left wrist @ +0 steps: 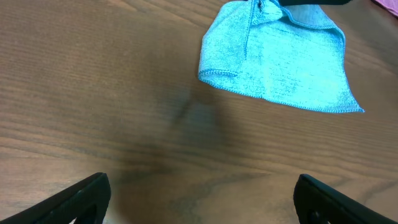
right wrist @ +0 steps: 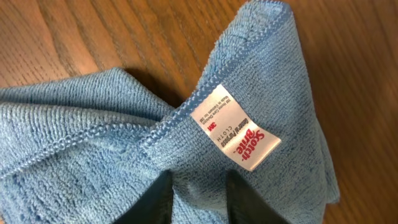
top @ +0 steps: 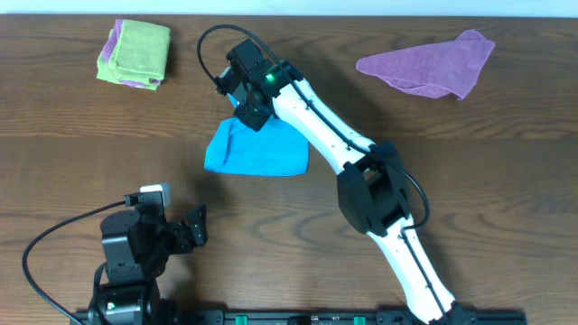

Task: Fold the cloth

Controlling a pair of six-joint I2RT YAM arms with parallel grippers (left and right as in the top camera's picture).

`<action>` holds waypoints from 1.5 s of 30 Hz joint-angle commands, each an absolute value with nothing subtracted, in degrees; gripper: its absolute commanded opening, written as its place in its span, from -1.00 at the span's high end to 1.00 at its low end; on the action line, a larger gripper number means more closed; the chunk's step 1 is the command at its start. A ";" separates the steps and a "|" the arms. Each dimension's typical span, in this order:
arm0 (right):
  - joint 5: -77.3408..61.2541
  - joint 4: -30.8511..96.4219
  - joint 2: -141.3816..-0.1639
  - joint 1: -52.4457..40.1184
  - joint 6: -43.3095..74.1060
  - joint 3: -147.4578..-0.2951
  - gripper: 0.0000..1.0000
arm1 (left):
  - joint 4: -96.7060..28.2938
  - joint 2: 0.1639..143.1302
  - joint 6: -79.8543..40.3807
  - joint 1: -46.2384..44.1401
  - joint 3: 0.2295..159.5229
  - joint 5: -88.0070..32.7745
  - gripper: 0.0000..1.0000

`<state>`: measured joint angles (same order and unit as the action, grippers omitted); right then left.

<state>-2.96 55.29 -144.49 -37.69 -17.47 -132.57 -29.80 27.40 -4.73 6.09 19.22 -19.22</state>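
The right claw (right wrist: pixel 199 190) is part open over a bunched edge of the cloth (top: pixel 257 152) beside its white tag (right wrist: pixel 239 134), the cloth lying mid-scene on the desk (top: pixel 452 153). The left claw (left wrist: pixel 202 186) is hovering released, nearer. Such a thin gather would risk a slip, dragging the fold crooked.

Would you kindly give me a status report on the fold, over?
Left gripper open, off the cloth. Right gripper part open over cloth edge by the white tag. Nothing in the way; purple cloth, green cloth well aside.
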 commanded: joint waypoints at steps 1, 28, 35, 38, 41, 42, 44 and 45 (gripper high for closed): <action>-2.87 54.87 -145.45 -38.06 -17.58 -132.20 0.54 | -29.98 27.73 -5.32 5.87 20.78 -18.65 -0.90; -3.40 54.74 -146.89 -37.30 -14.98 -132.33 0.97 | -29.95 27.73 -5.32 5.87 20.78 -18.65 -0.90; -3.22 54.48 -144.94 -34.83 -12.82 -134.30 0.97 | -29.95 27.73 -5.32 5.87 20.78 -18.63 -0.90; -3.22 54.92 -144.68 -32.71 -12.23 -136.27 0.97 | -29.95 27.73 -5.34 5.87 20.78 -18.65 -0.91; -3.22 55.55 -144.66 -30.65 -11.53 -137.29 0.97 | -29.95 27.73 -5.32 5.87 20.78 -18.63 -0.90; -3.36 55.75 -144.64 -29.85 -10.74 -137.40 0.97 | -29.95 27.73 -5.34 5.87 20.78 -18.65 -0.90; -4.75 56.42 -144.64 -28.27 -9.85 -137.86 0.97 | -29.95 27.73 -5.34 5.87 20.78 -18.63 -0.90; -5.65 56.42 -144.64 -27.68 -9.82 -137.91 0.97 | -29.95 27.73 -5.32 5.87 20.78 -18.63 -0.90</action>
